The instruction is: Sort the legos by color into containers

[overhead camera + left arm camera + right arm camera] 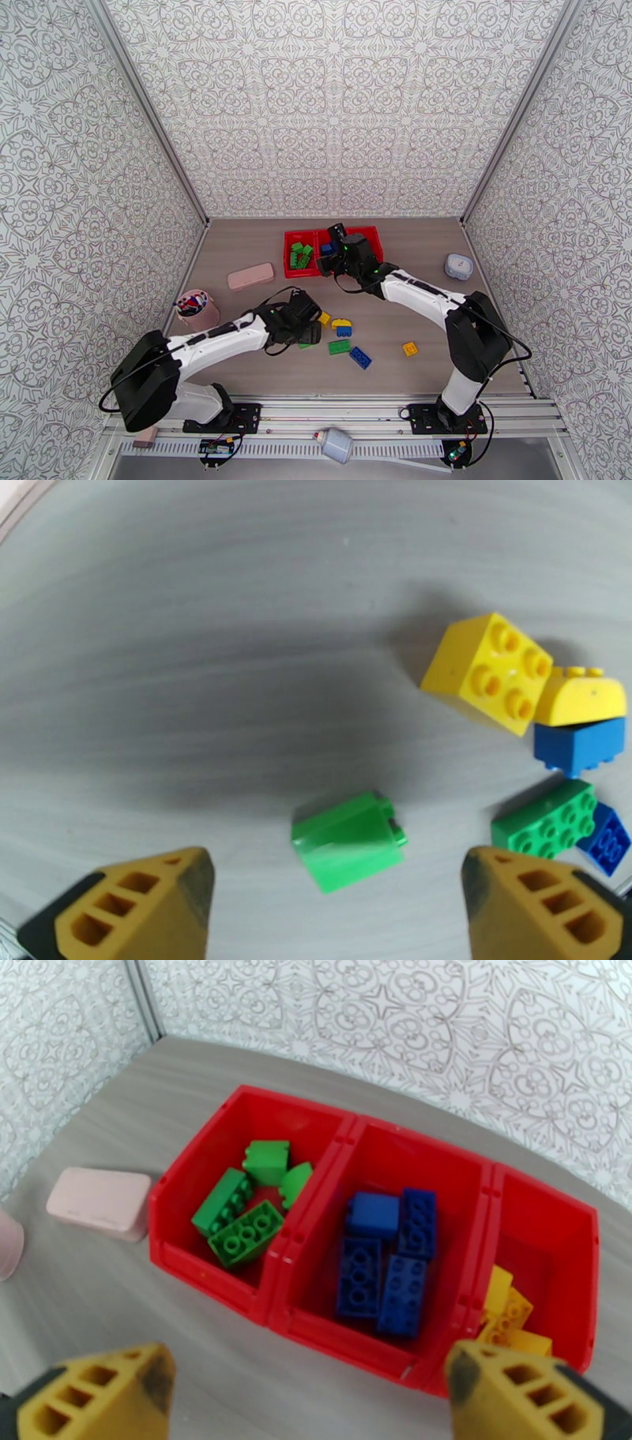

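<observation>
The left arm is reaching low over the grey wood-grain surface (197, 638), the left pincer (336, 867) gaping wide and empty. A glossy green sloped brick (347, 851) is lying untouched between its fingers, on the near side of the containers (237, 1295). The right arm is stretching out to the containers, the right pincer (308, 1363) spreading wide with nothing in it by their near rim. The three joined red plastic bins are holding studded legos: green ones (245, 1232) in the left bin, blue ones (383, 1264) in the middle, yellow ones (505, 1311) in the right.
</observation>
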{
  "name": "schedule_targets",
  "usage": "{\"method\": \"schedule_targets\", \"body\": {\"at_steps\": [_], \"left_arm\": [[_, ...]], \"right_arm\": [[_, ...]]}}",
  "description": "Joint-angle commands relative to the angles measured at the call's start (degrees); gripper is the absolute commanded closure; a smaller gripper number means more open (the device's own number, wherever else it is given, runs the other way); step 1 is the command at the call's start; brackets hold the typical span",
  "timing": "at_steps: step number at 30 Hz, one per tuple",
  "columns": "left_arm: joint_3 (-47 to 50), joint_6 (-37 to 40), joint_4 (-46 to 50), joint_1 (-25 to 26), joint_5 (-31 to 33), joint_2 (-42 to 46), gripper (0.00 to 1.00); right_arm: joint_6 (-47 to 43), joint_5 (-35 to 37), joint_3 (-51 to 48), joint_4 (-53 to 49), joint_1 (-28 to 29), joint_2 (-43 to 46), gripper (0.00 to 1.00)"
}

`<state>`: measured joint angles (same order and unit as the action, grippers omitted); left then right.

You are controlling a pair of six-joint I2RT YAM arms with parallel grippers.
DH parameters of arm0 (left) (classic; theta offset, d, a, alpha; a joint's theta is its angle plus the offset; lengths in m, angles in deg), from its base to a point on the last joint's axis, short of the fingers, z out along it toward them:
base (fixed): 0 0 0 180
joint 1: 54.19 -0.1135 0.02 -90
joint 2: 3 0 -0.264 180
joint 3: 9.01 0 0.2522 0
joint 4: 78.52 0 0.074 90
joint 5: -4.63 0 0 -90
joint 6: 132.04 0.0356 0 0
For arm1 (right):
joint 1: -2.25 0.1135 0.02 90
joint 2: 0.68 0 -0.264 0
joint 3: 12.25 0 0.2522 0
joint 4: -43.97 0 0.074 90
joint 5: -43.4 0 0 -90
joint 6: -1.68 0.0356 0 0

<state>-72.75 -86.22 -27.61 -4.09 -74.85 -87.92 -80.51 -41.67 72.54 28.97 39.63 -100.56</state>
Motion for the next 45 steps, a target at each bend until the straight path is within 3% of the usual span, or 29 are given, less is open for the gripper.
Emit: {"method": "schedule_targets", "body": {"at_steps": [1, 11, 17, 34, 45], "left_arm": [[-2.55, -2.01, 3.81, 0.74, 1.15, -3.32, 0.15], [-4.59, -2.23, 3.24, 0.06, -0.58, -11.40, 0.15], [-3.63, -3.74, 3.98, -1.04, -0.74, -11.53, 0.18], [0.41, -6.58, 3.82, -2.42, -2.25, -8.36, 0.36], [0.25, -6.08, 3.38, -2.56, -2.59, -8.43, 0.53]], "right_arm": [[1.31, 1.73, -1.85, 1.08, -0.23, 2.28, 0.06], [1.58, 2.18, -4.23, 0.70, -0.25, 3.62, 0.06], [1.59, 2.30, -4.95, 0.47, -0.25, 4.18, 0.06], [2.70, 1.01, -4.40, 0.59, -0.30, 2.58, 0.06], [2.87, 1.24, -4.53, -0.16, -0.30, 2.93, 0.06]]}}
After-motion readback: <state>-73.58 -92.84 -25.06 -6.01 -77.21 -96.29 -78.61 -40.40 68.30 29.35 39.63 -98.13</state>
